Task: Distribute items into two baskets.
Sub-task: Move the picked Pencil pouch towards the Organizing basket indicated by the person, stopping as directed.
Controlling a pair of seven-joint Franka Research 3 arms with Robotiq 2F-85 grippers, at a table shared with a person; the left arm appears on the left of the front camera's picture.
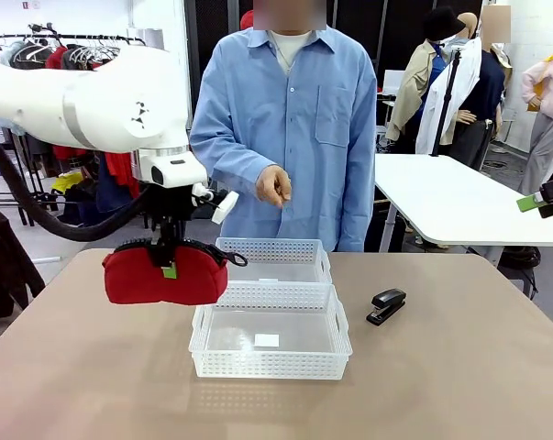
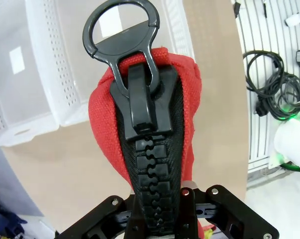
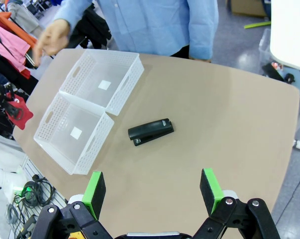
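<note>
The red pouch (image 1: 138, 278) hangs above the table's left part, just left of the baskets, with my left gripper (image 1: 170, 266) shut on its top. From the left wrist, its black zipper (image 2: 152, 164) runs up between the fingers, and the ring pull sits over a basket (image 2: 45, 74). Two white lattice baskets stand end to end mid-table, the near one (image 1: 269, 367) and the far one (image 1: 274, 249), both bare inside. The black stapler (image 1: 386, 305) (image 3: 150, 131) lies right of them. My right gripper (image 3: 152, 191) is open high above the table's right side, green pads (image 3: 94, 191) wide apart.
A person in a blue shirt stands at the far edge, one hand (image 1: 274, 186) raised above the far basket. The brown table (image 1: 441, 385) has free room right of and in front of the stapler. A white table (image 1: 459, 197) stands behind on the right.
</note>
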